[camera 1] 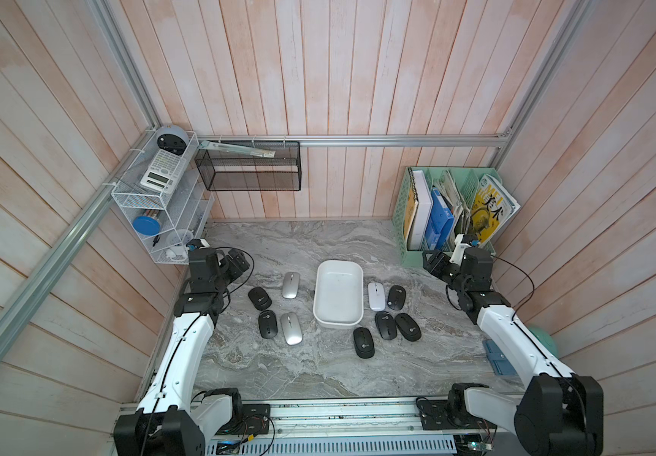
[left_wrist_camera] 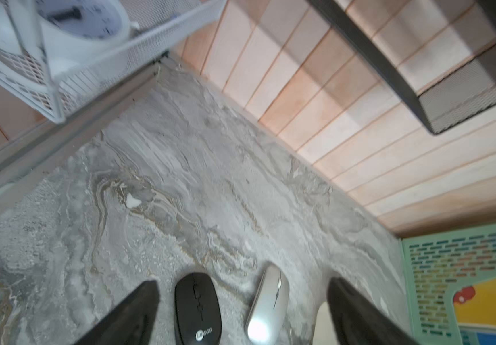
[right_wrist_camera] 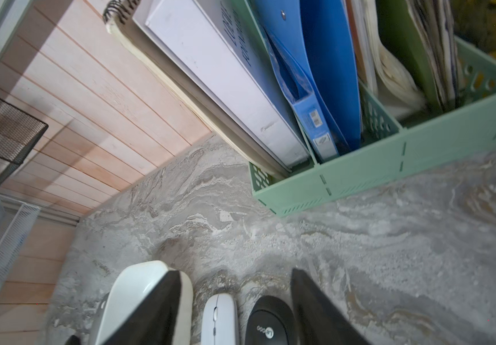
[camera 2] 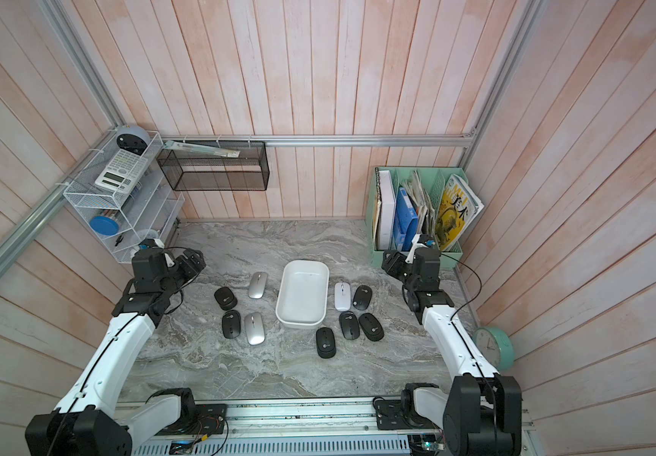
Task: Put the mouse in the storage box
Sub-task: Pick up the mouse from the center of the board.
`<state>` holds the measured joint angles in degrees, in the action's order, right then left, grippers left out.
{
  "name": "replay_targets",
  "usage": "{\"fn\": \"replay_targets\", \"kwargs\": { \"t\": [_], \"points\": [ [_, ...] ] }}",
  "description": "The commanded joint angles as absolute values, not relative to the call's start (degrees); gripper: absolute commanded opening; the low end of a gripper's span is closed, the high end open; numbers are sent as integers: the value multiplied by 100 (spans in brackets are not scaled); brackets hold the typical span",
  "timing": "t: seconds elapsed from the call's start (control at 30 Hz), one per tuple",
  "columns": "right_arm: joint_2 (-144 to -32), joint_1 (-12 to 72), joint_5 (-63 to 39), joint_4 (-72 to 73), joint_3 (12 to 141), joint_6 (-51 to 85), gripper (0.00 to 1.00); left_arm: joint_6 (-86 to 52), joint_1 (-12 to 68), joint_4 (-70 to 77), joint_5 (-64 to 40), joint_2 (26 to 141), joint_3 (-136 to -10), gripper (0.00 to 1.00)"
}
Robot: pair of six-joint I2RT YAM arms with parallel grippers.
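At frame centre the storage box sits empty, nine mice outside; left hand and right hand gape, empty.

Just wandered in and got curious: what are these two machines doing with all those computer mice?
This robot is meant to put mice into the white storage box, which is empty so far. Nine mice lie on the table around it, none picked up. The left gripper and right gripper are both open, holding nothing, each near the mice on its own side.
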<state>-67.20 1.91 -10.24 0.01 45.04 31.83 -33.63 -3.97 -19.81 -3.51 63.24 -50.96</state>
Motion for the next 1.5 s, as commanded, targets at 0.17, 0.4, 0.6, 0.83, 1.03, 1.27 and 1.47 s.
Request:
{"fn": "replay_targets", "kwargs": {
  "t": [0.17,0.4,0.6,0.83,1.03,1.27,1.47],
  "points": [
    [-6514,842,-225,-2016,5234,2372,0,-3207,-334,-3624,-1132,6966,-6166,0],
    [-6203,905,-699,-1167,4796,2653,31,-2642,145,-4263,-643,7116,-6579,0],
    [-6146,668,-699,-952,4779,4255,0,-3116,108,-4200,-401,6829,-6563,0],
    [-6647,171,-2441,-971,4924,4123,0,-2789,69,-4787,-411,7073,-6985,0],
    [-7483,1893,1150,-3786,6572,2212,0,-2425,1191,-6807,1678,8362,-8479,14],
    [-8248,2387,388,-5045,7596,1949,40,-2113,1742,-7246,1351,9105,-8632,31],
    [-8976,2761,379,-5932,8559,1660,67,-1882,2044,-7065,817,9466,-8633,54]
  ]
}}
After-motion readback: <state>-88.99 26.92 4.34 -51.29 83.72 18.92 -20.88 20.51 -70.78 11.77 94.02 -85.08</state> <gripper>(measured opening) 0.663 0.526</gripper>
